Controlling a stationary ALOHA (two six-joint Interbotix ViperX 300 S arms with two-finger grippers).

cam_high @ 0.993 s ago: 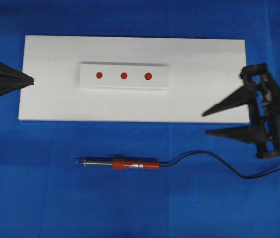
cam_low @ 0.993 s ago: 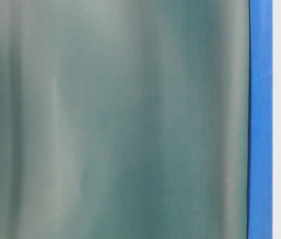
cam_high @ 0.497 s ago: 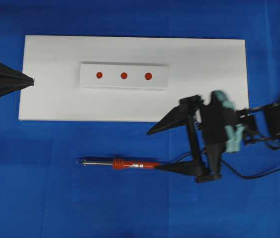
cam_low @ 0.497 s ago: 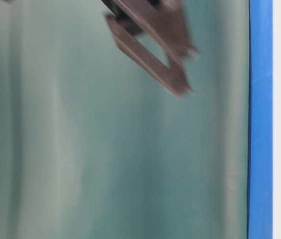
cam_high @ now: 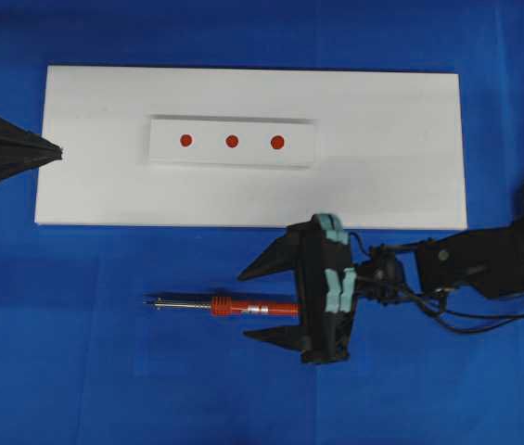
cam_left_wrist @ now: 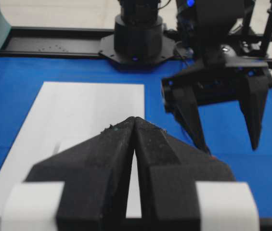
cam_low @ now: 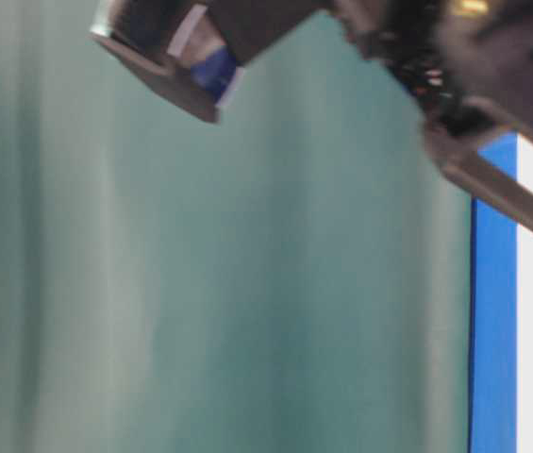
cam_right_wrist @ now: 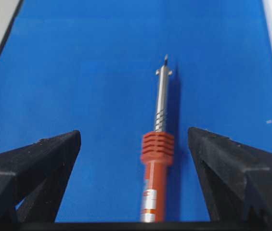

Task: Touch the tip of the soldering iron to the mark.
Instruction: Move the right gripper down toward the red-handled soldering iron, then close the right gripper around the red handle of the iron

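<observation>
Red-orange and ribbed, the handle of the soldering iron [cam_high: 243,307] lies flat on the blue mat [cam_high: 76,371], just in front of the white board [cam_high: 391,120], its silver shaft pointing left in the overhead view and its black cord [cam_high: 484,324] trailing off to the right. Over the handle's rear end hangs the right gripper [cam_high: 260,303], jaws spread wide with one finger on either side and nothing held; in its own camera the iron [cam_right_wrist: 158,159] sits about midway between them. To take it well, I'd say it should sink straight down and pinch the ribbed grip squarely, keeping the shaft level so the tip can be aimed afterwards. The mark [cam_high: 277,142], the rightmost of three red dots on the raised white strip [cam_high: 164,148], sits well apart from the iron with nothing between. Far left, the left gripper [cam_high: 57,151] rests pinched together and empty at the board's edge, clear of the route; the cord is the one thing that might drag.
</observation>
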